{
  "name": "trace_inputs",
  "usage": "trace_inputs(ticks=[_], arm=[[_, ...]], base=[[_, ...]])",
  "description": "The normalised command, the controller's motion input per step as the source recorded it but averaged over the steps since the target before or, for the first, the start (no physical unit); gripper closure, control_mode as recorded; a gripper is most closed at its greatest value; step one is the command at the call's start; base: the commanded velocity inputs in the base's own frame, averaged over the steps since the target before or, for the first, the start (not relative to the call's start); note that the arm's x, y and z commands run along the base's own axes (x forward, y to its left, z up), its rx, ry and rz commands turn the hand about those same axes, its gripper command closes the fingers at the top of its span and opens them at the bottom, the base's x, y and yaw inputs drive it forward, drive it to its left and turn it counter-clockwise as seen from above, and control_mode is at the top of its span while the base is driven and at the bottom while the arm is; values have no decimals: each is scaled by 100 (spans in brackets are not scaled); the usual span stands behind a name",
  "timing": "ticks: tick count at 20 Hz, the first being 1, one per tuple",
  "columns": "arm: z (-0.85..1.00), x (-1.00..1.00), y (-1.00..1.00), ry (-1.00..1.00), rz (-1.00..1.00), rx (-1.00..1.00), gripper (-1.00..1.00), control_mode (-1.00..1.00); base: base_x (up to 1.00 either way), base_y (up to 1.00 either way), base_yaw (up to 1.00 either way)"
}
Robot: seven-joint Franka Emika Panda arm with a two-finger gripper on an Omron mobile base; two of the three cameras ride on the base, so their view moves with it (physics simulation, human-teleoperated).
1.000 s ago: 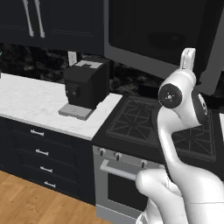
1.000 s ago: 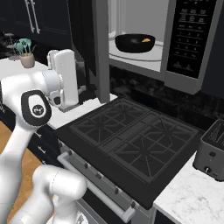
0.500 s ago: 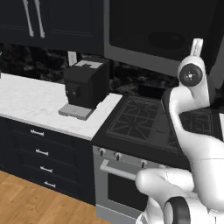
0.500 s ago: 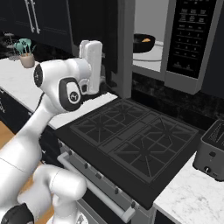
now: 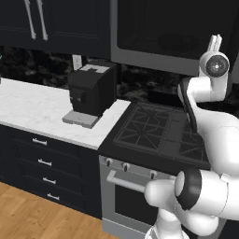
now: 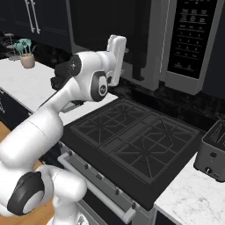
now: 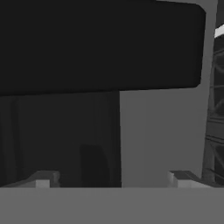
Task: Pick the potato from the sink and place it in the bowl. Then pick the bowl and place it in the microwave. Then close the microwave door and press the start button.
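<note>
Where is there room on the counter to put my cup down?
The white counter left of the coffee machine is bare, right to the picture's edge. The strip between the machine and the stove is narrow. On the stove's other side, the toaster takes up the counter's back part.

Grey frame and dark glass on the microwave door (image 5: 172,32). White marble counter (image 5: 42,112), black coffee machine (image 5: 92,91), black stove (image 6: 132,140), wood-brown floor (image 5: 32,219).
</note>
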Motion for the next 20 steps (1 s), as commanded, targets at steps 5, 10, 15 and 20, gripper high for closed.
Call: trace_inputs(ticks=[5, 10, 15, 20], arm=[[0, 61, -38, 0, 4, 3, -100, -100], [0, 63, -35, 0, 3, 2, -100, -100], [0, 43, -14, -2, 4, 0, -100, -100], [0, 0, 3, -3, 0, 0, -100, -100]], base=[[0, 0, 0], [0, 0, 0], [0, 0, 0], [0, 0, 0]])
